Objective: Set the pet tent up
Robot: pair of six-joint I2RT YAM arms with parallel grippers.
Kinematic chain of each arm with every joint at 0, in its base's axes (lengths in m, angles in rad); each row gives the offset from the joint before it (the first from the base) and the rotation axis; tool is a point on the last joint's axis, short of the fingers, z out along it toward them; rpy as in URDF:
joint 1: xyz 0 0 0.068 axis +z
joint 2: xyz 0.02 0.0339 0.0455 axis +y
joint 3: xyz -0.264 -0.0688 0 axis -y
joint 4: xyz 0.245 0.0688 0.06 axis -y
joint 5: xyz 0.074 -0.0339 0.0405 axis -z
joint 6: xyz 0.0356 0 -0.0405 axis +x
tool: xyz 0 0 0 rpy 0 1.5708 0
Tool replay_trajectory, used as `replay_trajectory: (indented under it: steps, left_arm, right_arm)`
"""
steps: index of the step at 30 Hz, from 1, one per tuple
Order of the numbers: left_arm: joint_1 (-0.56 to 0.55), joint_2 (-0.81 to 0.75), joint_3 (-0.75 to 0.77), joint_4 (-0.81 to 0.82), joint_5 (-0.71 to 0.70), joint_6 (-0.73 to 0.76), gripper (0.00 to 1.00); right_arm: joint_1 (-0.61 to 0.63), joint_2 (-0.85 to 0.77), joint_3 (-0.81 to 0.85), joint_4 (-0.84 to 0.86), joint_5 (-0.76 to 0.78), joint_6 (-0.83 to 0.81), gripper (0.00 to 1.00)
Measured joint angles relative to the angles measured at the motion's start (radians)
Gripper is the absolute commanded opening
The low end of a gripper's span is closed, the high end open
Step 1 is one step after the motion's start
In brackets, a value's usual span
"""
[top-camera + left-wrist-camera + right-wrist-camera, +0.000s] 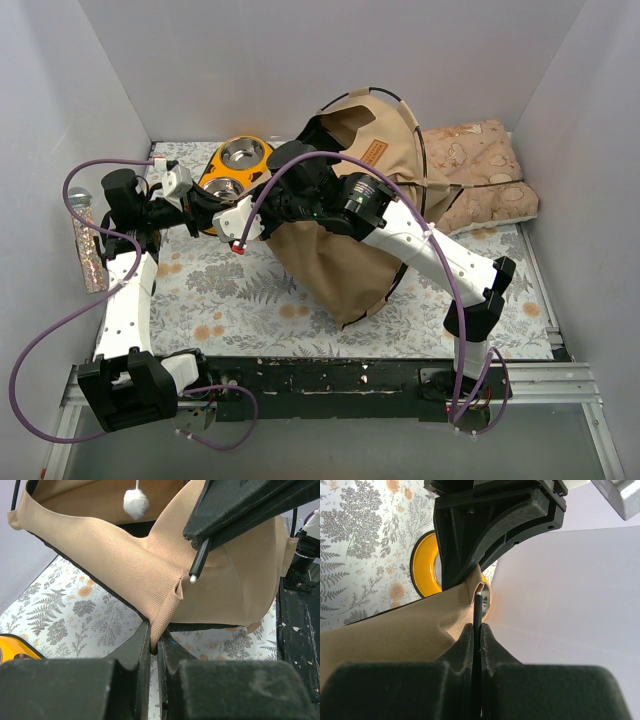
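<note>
Left gripper (155, 647): fingers pinching pet tent (120, 565) canvas corner, between tips.
Right gripper (477, 630): fingers pinching black pole (478, 607), rising beyond tips.

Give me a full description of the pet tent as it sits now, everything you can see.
The pet tent is a tan woven-canvas shell with black trim, partly raised and slumped on the floral mat. A brown label patch faces up; a white pompom hangs inside. The left tool pinches a fabric corner; the right tool clamps a black pole near that corner's pocket.
</note>
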Motion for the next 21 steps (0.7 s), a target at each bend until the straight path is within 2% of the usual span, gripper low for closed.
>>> replay_trajectory:
  steps: [21]
  left_arm:
    - [0.0,0.0,0.0,-0.003,-0.001,-0.007,0.0]
  right_arm:
    - [0.0,0.021,0.0,0.001,0.001,-0.003,0.01]
